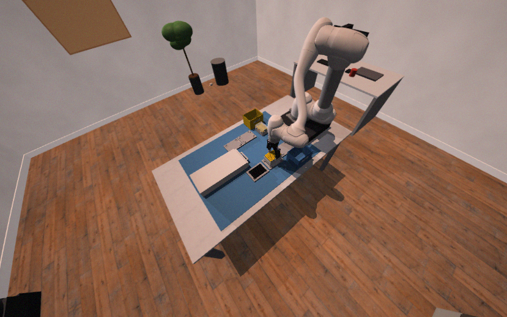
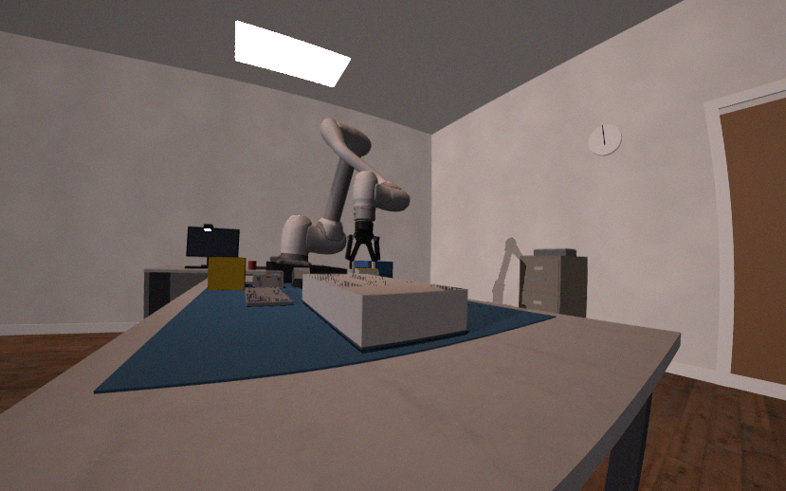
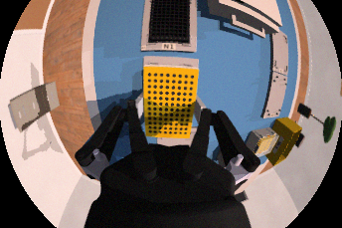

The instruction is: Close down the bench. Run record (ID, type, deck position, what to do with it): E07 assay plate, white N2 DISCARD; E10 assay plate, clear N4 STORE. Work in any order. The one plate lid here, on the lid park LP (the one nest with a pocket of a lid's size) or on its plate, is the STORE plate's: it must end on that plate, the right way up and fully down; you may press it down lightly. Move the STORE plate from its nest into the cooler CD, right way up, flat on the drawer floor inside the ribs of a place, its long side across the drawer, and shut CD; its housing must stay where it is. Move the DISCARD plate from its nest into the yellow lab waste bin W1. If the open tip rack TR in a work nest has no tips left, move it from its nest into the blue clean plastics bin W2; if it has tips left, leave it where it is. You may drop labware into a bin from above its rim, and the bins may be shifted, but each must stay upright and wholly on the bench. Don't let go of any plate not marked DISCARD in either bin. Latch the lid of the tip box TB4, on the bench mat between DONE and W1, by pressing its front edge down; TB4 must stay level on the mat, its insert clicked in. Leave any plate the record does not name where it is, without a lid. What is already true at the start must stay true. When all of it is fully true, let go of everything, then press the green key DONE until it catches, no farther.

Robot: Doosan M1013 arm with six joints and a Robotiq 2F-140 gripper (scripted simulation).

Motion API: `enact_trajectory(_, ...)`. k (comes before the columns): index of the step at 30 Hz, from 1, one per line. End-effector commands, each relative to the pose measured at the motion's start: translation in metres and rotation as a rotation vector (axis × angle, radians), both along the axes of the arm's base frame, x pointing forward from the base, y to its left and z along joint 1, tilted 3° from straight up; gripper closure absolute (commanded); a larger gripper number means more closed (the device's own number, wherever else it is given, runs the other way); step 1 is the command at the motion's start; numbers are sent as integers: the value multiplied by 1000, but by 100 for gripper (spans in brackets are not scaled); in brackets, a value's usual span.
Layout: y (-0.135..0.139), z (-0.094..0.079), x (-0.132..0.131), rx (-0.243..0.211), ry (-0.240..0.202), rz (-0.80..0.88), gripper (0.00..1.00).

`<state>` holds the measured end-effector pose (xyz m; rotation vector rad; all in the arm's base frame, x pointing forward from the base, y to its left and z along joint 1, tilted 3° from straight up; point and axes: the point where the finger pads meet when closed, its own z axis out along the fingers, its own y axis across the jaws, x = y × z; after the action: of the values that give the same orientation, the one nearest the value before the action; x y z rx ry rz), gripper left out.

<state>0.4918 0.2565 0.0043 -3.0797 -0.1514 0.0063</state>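
From the top view, the arm reaches down over the near right part of the bench, and its fingers sit on the yellow tip rack. The rack lies on the blue mat between a dark nest and the blue bin. The yellow bin stands at the far corner of the mat, well apart, and the long white cooler lies to the other side of the dark nest.

From the exterior view, the fingers hang straight down behind the cooler, with the blue bin just beside them. The rack itself is partly hidden here.

In the wrist view, the fingers are clamped on the long sides of the tip rack. Its yellow grid shows only dark holes, so I judge it has no tips left and belongs in the blue bin.

To do this step well, lift the rack straight up until it is free of its nest before moving sideways. Keep it level so that it does not slip in the grip. Carry it the short way to the blue bin, stop above the rim and over the middle of the opening, and only then let go, without knocking the bin.
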Motion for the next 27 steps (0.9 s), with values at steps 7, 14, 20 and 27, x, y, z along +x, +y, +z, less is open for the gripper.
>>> enact_trajectory(7,-1,12,0,0,0,0,100)
enact_trajectory(14,-1,20,0,0,0,0,100)
enact_trajectory(20,-2,28,0,0,0,0,100)
enact_trajectory(27,-2,34,0,0,0,0,100)
